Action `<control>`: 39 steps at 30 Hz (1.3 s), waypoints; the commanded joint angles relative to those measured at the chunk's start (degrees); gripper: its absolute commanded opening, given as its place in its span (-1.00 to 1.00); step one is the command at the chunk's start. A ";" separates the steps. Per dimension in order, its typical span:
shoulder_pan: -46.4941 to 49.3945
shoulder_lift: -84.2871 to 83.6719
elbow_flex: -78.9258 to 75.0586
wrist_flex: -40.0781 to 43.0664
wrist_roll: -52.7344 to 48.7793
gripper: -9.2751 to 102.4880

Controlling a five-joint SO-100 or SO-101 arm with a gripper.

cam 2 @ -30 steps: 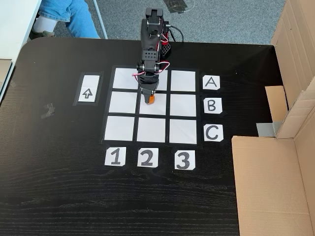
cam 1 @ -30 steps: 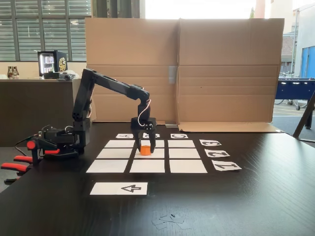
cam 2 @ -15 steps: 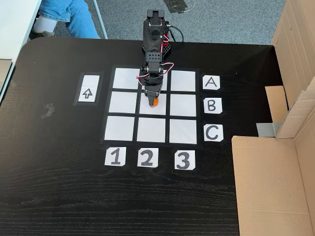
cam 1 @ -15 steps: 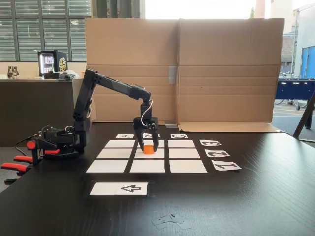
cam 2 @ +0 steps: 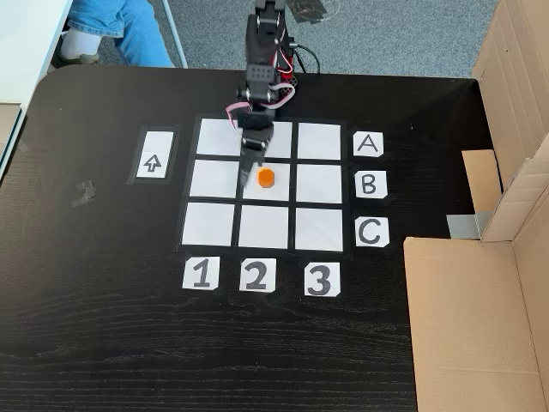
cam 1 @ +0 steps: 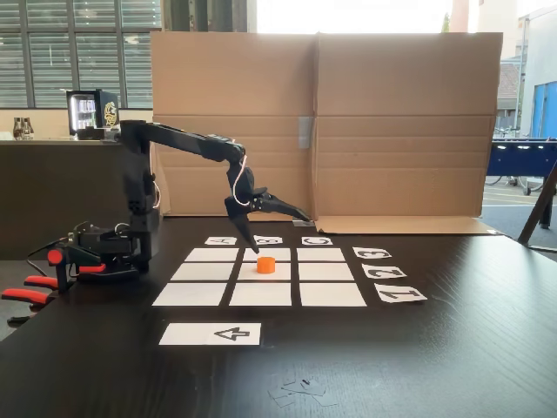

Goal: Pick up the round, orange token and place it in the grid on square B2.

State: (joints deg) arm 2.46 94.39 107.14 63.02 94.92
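The orange token (cam 1: 266,264) (cam 2: 266,178) stands upright on square B2 (cam 1: 281,273) (cam 2: 280,187), the centre rectangle of the grid (cam 1: 191,293) (cam 2: 210,223), with nothing touching it. My gripper (cam 1: 277,231) (cam 2: 251,167) hangs open above and just behind the token, towards the arm's base. In the side-on fixed view one finger (cam 1: 249,241) points down and the other (cam 1: 291,212) sticks out to the right. The jaws hold nothing.
A white strip with a black arrow (cam 1: 211,333) (cam 2: 153,163) lies beside the grid. Letter cards (cam 2: 368,184) and number cards (cam 2: 256,275) edge it. A cardboard wall (cam 1: 322,122) (cam 2: 480,318) stands along one table side. Red-handled clamps (cam 1: 30,292) sit by the arm's base. A person's leg (cam 2: 111,21) is beyond the table.
The gripper opened and let go of the token on the centre square, then rose and drew back towards the base. The token stays put.
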 commanded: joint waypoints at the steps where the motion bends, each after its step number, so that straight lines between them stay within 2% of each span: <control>1: 3.69 11.69 5.98 -6.94 -3.16 0.28; 7: 16.96 33.22 19.16 -24.26 -4.57 0.28; 14: 39.64 52.73 25.40 -38.50 -3.52 0.27; 17: 48.34 59.68 28.56 -42.19 -2.90 0.10; 19: 53.96 63.19 30.67 -42.10 -2.02 -0.18; 21: 60.56 66.36 33.66 -42.19 0.35 -0.73; 22: 63.28 67.76 35.16 -41.75 0.26 -0.85; 25: 71.54 72.25 41.31 -39.81 0.44 -0.85; 30: 81.12 82.53 51.86 -30.23 -2.20 -0.85; 36: 86.75 96.33 58.62 -10.99 -7.38 -0.85; 39: 87.63 96.24 59.15 -6.94 -8.44 -0.85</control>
State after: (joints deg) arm 88.86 189.14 166.03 51.86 87.63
